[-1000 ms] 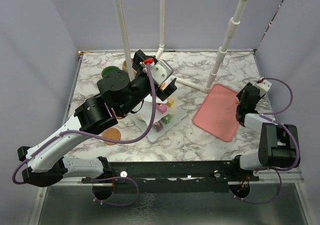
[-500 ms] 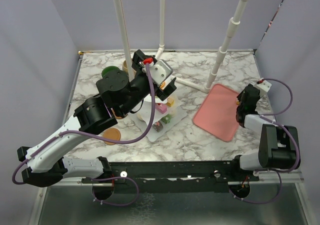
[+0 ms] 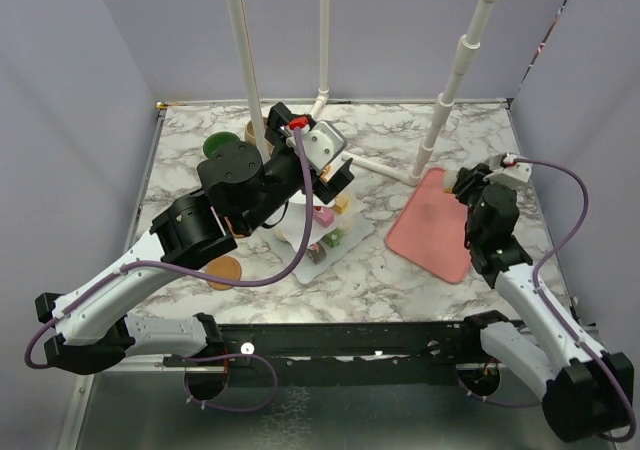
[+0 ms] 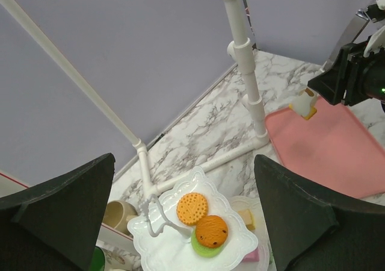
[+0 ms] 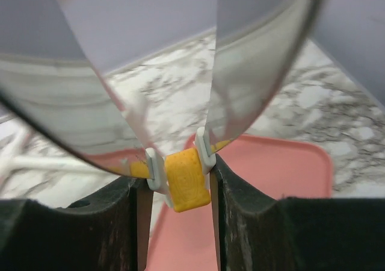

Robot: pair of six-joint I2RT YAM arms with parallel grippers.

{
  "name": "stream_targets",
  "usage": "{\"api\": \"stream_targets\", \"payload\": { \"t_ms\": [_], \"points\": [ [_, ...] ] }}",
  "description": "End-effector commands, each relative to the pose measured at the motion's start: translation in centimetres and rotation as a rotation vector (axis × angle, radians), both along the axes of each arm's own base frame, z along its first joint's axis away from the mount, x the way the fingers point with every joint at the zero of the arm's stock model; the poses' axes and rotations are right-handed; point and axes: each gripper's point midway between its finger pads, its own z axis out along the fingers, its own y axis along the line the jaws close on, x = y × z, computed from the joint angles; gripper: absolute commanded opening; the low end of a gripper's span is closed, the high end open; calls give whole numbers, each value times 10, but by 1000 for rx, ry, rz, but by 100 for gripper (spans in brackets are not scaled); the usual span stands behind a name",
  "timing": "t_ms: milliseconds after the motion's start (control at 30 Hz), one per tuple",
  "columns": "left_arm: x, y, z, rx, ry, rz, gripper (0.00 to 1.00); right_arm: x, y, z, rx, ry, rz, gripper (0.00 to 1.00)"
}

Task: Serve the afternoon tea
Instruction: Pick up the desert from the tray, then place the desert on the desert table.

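Right wrist view: the right fingers (image 5: 237, 223) were clamped on metal tongs that held a small yellow toy pastry (image 5: 184, 185), gripped by its two narrow sides at the very tips and held in the air above the pink tray (image 3: 430, 232). The piece looked light, stiff and smooth, probably moulded plastic. With so little surface between the tongs' tips, it could easily twist or slip out. A hold across the flat sides near its middle seemed the safest.

Left wrist view: the left fingers (image 4: 66, 205) stood wide apart and empty above the white tiered stand (image 4: 146, 239). Its top plate carried a round biscuit (image 4: 192, 206) and a chocolate-chip cookie (image 4: 212, 230). The stand looked light and top-heavy, and its wire loop handle (image 4: 154, 214) was the likely place to take hold.

Overhead view: the stand sat left of centre on the marble-patterned worktop (image 3: 400, 280), close beside the tray. Behind it were a green-lined mug (image 3: 215, 145) and a beige mug (image 4: 118, 212), and a round brown coaster (image 3: 225, 269) lay near the front. The worktop appeared hard, flat and glossy. Plain lavender walls enclosed it, and a white pipe frame (image 3: 440, 110) rose from its rear half.
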Motion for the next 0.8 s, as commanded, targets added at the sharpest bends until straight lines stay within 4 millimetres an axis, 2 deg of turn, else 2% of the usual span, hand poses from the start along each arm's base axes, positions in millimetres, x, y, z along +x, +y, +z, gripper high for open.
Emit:
{"api": "stream_targets", "payload": {
  "t_ms": [0, 167, 433, 500, 600, 767],
  "points": [
    [6, 7, -4, -14, 25, 44, 99, -22, 47, 47, 22, -49, 149, 28],
    [21, 14, -16, 1, 64, 85, 99, -38, 109, 110, 54, -132, 355, 27],
    [24, 27, -12, -7, 52, 112, 99, -34, 227, 204, -2, -249, 711, 27],
    [23, 30, -9, -12, 45, 111, 99, -34, 252, 219, -21, -267, 772, 27],
    [18, 33, -6, -22, 35, 96, 99, -26, 281, 226, -35, -266, 844, 28],
    [14, 35, -2, -29, 26, 81, 99, -9, 313, 233, -39, -279, 904, 28]
  ]
}}
